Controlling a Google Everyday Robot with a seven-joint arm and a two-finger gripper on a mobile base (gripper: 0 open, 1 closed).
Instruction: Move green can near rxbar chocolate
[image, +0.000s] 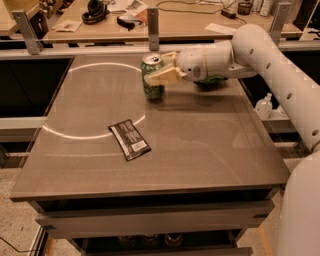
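The green can stands upright at the back middle of the table, silver top showing. My gripper reaches in from the right and is closed around the can's upper half, with one beige finger across its front. The can's base is at or just above the tabletop. The rxbar chocolate, a flat black wrapper with a white label patch at its near end, lies on the table in front of and slightly left of the can, about a can's height away.
A green chip bag lies behind my wrist at the back right. The grey table has a white arc marked on its left half. A railing and a cluttered desk stand behind it. My arm spans the right side.
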